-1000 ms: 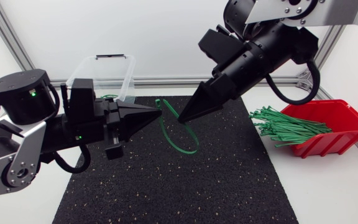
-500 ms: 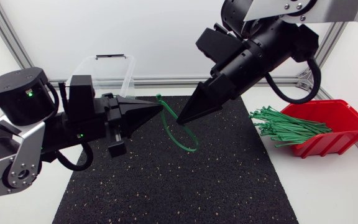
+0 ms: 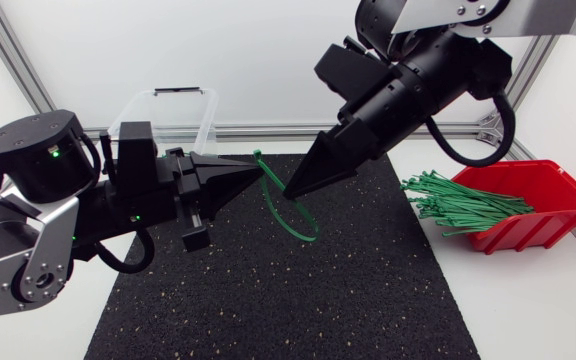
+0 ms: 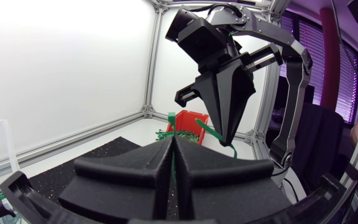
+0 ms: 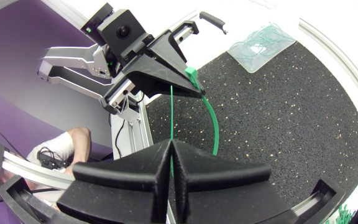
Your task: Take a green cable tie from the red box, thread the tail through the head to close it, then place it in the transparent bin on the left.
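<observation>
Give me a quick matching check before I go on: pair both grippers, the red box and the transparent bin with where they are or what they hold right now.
Things:
1. left gripper
2. right gripper
3. red box
4. transparent bin

States:
A. holds a bunch of green ties, at the table's right
B. shut on the thin tail of the cable tie
C. stands behind the left arm, at the mat's far left corner
D. shut on the cable tie's head end

Pairs: 1-D, 2-B, 3-A, 4-C.
</observation>
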Motion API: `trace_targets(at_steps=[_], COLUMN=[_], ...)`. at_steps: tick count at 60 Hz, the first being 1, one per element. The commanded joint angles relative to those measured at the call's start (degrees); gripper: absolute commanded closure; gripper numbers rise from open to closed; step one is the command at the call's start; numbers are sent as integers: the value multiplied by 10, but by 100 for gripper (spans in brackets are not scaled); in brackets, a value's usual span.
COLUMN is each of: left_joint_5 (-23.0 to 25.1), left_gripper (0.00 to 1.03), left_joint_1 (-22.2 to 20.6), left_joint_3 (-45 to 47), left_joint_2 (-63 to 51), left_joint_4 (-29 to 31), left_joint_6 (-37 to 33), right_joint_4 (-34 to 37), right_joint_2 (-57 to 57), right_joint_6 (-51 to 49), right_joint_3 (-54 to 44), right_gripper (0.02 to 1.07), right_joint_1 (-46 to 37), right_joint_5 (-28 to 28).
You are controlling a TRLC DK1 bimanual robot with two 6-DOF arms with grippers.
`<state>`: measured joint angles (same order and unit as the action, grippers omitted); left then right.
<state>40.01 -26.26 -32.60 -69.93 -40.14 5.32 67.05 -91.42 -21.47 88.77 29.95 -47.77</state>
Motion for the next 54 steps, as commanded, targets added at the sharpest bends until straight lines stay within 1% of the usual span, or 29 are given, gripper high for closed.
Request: trace_targets(at_steps=[1, 12, 31, 54], left_joint_5=[-5, -20, -24, -35], left_gripper=[100, 100, 100, 100], left_joint_1=[-10, -21, -14, -18], left_joint_3=[18, 27, 35, 30], left_joint_2=[-1, 8, 18, 37], left_joint_4=[-16, -22, -30, -31], left_joint_6=[-16, -32, -34, -35], right_joint_4=[-6, -11, -17, -22], right_joint_2=[4, 4, 4, 12], right_joint_6=[-8, -6, -5, -5], right_joint_3=[-2, -2, -9, -17], right_gripper=[102, 102, 102, 102], right_joint_1=[4, 3, 2, 2], right_joint_5=[1, 1, 3, 5])
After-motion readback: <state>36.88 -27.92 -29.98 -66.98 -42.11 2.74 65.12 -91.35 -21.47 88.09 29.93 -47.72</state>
